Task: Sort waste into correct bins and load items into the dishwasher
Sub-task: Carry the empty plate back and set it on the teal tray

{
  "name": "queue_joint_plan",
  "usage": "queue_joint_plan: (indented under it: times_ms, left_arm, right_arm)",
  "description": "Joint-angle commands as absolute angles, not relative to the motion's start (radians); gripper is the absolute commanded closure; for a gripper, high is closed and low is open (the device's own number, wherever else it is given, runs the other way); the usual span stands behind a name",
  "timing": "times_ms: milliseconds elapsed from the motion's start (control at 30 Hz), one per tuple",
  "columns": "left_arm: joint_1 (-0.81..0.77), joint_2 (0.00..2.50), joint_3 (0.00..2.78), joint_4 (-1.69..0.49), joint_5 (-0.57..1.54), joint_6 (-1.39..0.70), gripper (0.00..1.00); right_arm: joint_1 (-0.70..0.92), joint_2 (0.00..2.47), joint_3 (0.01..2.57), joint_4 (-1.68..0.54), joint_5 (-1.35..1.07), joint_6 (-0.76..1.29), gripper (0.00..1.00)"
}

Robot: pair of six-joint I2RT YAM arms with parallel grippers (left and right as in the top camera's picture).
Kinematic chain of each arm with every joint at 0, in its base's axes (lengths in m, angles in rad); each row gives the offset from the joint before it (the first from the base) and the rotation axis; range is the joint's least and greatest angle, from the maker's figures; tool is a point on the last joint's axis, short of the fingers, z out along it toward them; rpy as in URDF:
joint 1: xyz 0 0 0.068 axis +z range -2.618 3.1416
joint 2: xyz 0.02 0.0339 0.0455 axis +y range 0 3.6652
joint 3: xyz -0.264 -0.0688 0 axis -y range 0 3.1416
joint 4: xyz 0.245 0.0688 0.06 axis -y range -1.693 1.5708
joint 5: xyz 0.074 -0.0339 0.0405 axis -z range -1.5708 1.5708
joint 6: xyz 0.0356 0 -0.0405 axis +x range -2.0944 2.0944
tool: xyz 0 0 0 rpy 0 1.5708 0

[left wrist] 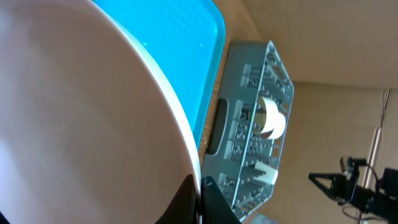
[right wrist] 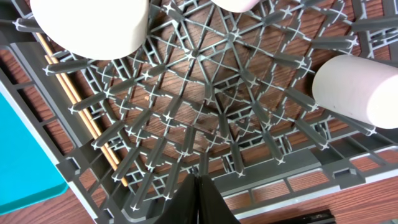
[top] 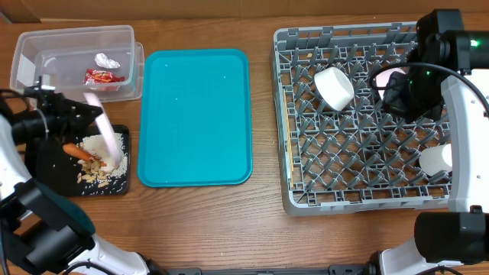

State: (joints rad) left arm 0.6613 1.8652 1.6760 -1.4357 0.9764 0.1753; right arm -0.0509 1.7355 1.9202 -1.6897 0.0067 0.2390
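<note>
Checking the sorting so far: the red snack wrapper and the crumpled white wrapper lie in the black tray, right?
Not the black tray: the overhead view shows the red snack wrapper and the crumpled white wrapper lying in the clear tub.

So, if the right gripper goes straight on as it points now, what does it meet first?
Probably the lattice floor of the grey dish rack, just ahead of the right gripper; depth is unclear.
</note>
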Motion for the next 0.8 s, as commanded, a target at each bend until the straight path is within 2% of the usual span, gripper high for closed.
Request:
queue_joint_plan:
  times_ms: [0, 200, 267, 300, 467, 600, 767]
  left_arm:
    - [0.555, 1.827, 1.707, -1.411, 0.986, 0.178, 0.96]
    - [0.238, 1.819, 1.710, -1.230, 0.807, 0.077, 0.96]
    - [0.125, 1.822, 1.710, -1.158, 0.667, 0.017, 0.96]
    - [0.009, 1.830, 1.710, -1.102, 0.504, -0.044, 0.96]
    - [-0.239, 1.886, 1.710, -1.057, 0.196, -0.112, 0.96]
    - [-0.368, 1.966, 1.710, -1.077, 0.068, -0.170, 0.96]
    - [-0.424, 2.018, 1.710, -1.080, -0.043, -0.230, 0.96]
  right_arm:
    - [-0.052, 1.730, 1.925, -1.680, 0.006, 0.240, 0.95]
    - [-0.052, 1.730, 1.925, -1.671, 0.006, 0.240, 0.95]
    - [-0.052, 1.730, 1.925, -1.670, 0.006, 0.240, 0.95]
    - [-0.052, 1.730, 1.925, -1.671, 0.006, 0.240, 0.95]
    - [-0.052, 1.730, 1.925, -1.671, 0.006, 0.239, 0.95]
    - [-0.052, 1.730, 1.925, -1.671, 0.006, 0.236, 0.95]
    - [-0.052, 1.730, 1.925, -1.671, 0.006, 0.236, 0.95]
